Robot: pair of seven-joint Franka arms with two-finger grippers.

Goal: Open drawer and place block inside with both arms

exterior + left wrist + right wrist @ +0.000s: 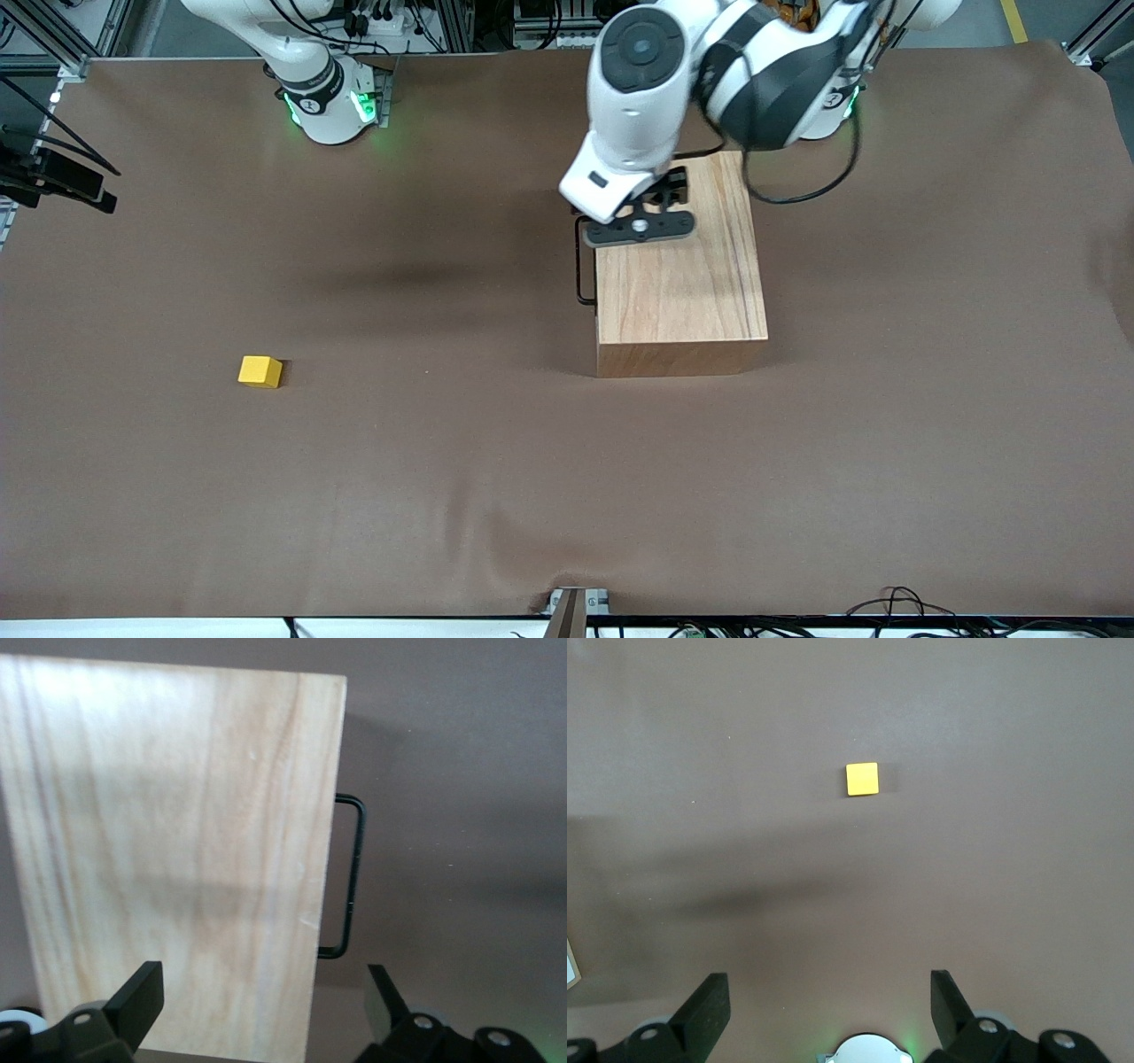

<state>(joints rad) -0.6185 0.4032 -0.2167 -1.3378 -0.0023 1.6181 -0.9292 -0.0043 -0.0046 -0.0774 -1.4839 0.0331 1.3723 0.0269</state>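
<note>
The wooden box (678, 283) stands toward the left arm's end of the table. Its drawer is shut; only the thin black loop handle (580, 261) shows, on the side facing the right arm's end. My left gripper (640, 229) hangs open and empty over the box top, at the handle-side edge. In the left wrist view the box (177, 850) and handle (354, 877) lie under the open left gripper (261, 992). The yellow block (260, 371) lies on the table toward the right arm's end. My right gripper (828, 997) is open and empty, high above the table, with the block (862, 779) well apart from it.
A brown cover (443, 487) spans the table, with wrinkles near its front edge. The right arm's green-lit base (328, 97) stands at the table's top edge. A black cable (797, 190) loops from the left arm beside the box. Black gear (62, 177) juts in at one end.
</note>
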